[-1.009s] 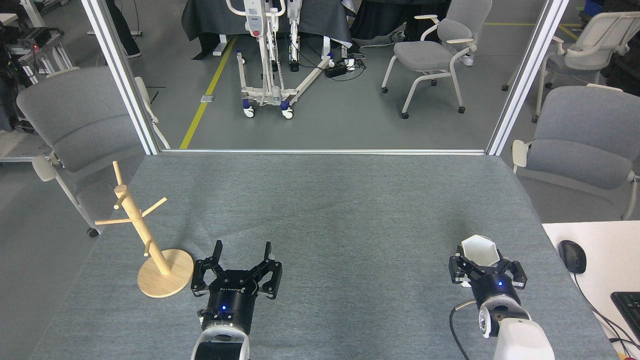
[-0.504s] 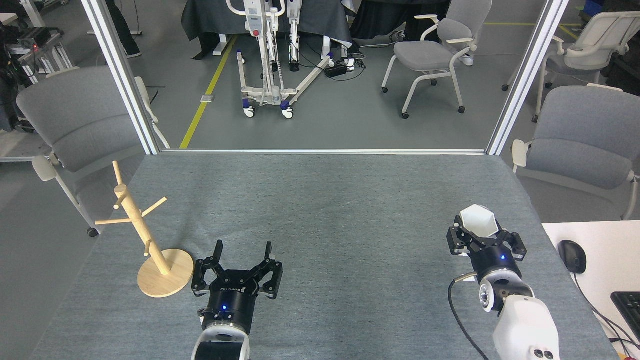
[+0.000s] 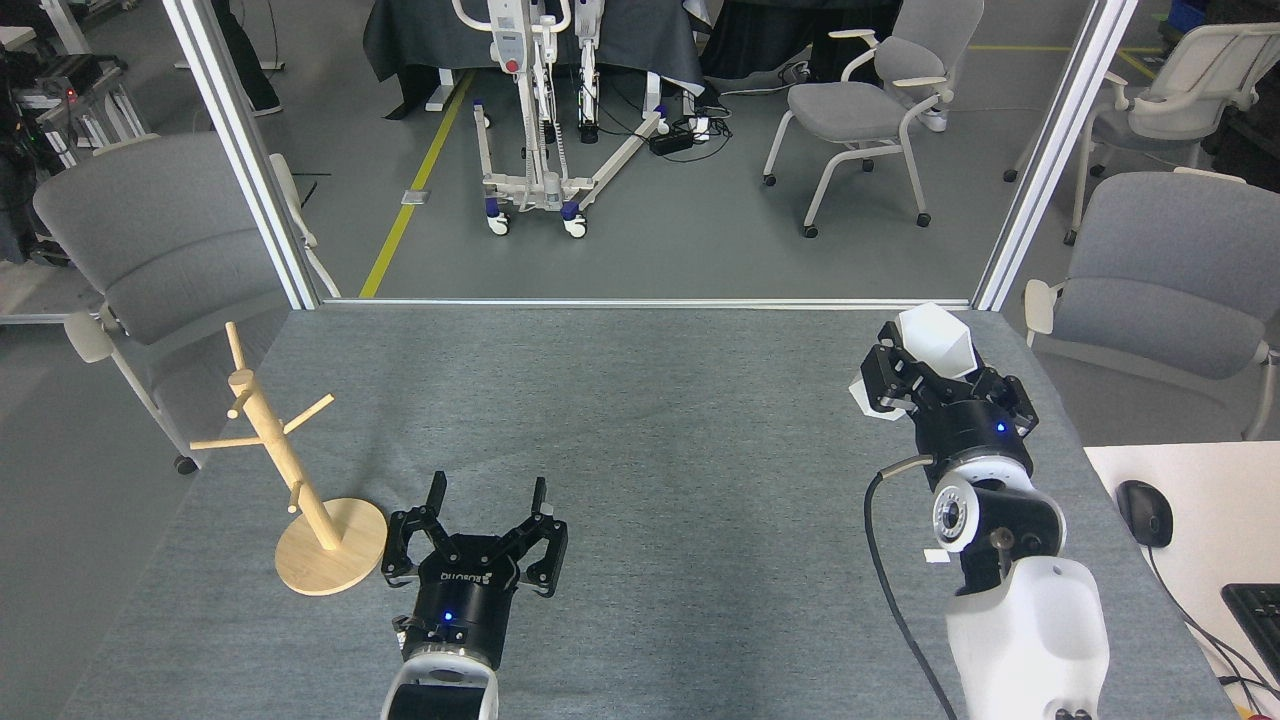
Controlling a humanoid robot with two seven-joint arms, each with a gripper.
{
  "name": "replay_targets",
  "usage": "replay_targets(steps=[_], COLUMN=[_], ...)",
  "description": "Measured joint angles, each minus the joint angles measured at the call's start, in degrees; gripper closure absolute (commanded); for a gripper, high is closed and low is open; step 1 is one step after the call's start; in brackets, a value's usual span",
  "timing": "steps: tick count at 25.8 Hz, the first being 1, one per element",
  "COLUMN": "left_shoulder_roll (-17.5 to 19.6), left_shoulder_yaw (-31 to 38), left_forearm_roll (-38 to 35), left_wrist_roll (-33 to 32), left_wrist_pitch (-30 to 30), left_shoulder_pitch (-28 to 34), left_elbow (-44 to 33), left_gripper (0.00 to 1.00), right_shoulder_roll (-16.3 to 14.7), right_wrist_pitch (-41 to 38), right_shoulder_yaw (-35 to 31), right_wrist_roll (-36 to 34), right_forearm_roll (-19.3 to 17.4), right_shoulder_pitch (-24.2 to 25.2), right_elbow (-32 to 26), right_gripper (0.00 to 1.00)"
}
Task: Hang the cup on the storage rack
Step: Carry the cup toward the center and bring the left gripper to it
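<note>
My right claw (image 3: pixel 935 375) grasping cup (image 3: pixel 935 340), raised far right. Rack (image 3: pixel 290 470) well apart, near left. Left claw (image 3: pixel 485 520) released. Risk: slip mid-carry; peg miss.

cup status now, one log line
cup: held in right end effector, lifted | left end effector: open, idle | storage rack: pegs bare
</note>
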Motion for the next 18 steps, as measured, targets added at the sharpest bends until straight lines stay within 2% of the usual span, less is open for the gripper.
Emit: replay_targets(steps=[4,7,10,15,18], left_shoulder_roll=[1.0,2.5,4.3,4.0,2.4], left_shoulder_yaw=[-4.9,-10.5,-15.2,-17.2,-17.3], left_forearm_roll=[-5.3,-10.7,-13.0,-13.6,-13.2], left_wrist_roll=[1.3,1.6,1.4,1.2,1.1], left_wrist_pitch=[-0.3,-1.8,-5.7,-16.7,-20.8], left_shoulder_pitch=[0.4,0.5,0.1,-1.7,-5.0], left_elbow=[-0.5,-0.6,-0.4,0.0,2.3], left_gripper=[0.01,0.01,0.01,0.01,0.01], right_shoulder_roll=[4.7,7.9,10.7,12.2,12.3], right_wrist_pitch=[0.8,1.1,2.6,10.9,17.0], right_shoulder_yaw=[1.7,2.9,4.9,12.9,18.0], right_wrist_roll=[6.6,8.9,10.8,13.0,13.8], right_forearm_roll=[3.8,7.7,11.7,16.4,19.4], right_shoulder_pitch=[3.1,3.9,4.3,4.3,4.3], right_elbow=[-7.6,-9.5,-10.2,-10.4,-10.4], right_gripper=[0.76,0.76,0.75,0.75,0.75])
